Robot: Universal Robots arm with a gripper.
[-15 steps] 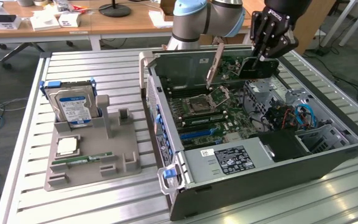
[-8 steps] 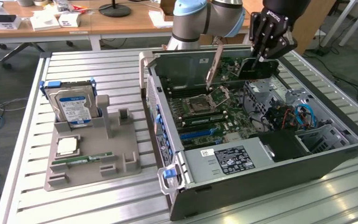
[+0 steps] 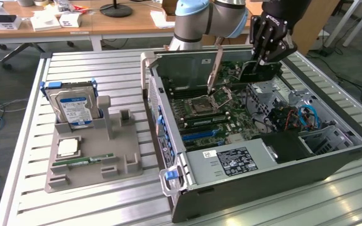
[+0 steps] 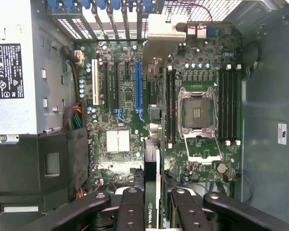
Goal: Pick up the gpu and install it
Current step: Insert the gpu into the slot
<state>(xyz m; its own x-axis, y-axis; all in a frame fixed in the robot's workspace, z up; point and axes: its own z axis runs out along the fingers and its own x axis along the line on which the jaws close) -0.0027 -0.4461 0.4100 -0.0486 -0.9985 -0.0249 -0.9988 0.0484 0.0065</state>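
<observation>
My gripper [image 3: 261, 63] is shut on the gpu [image 3: 256, 74], a dark flat card hanging over the far part of the open computer case [image 3: 332, 160]. In the wrist view the gpu [image 4: 151, 163] shows edge-on between the black fingers [image 4: 130, 209], with its silver bracket [image 4: 160, 41] at the far end near the case's rear slot covers. The card hovers above the motherboard [image 4: 118, 139], between the blue expansion slot [image 4: 138, 89] and the open CPU socket [image 4: 197, 113]. It sits in no slot.
A grey power supply [image 3: 228, 160] fills the case's near corner. At the exterior view's left, a grey parts holder [image 3: 105, 165] carries a hard drive [image 3: 74, 108], a CPU chip [image 3: 68, 147] and a green memory stick [image 3: 83, 161]. Desks stand behind.
</observation>
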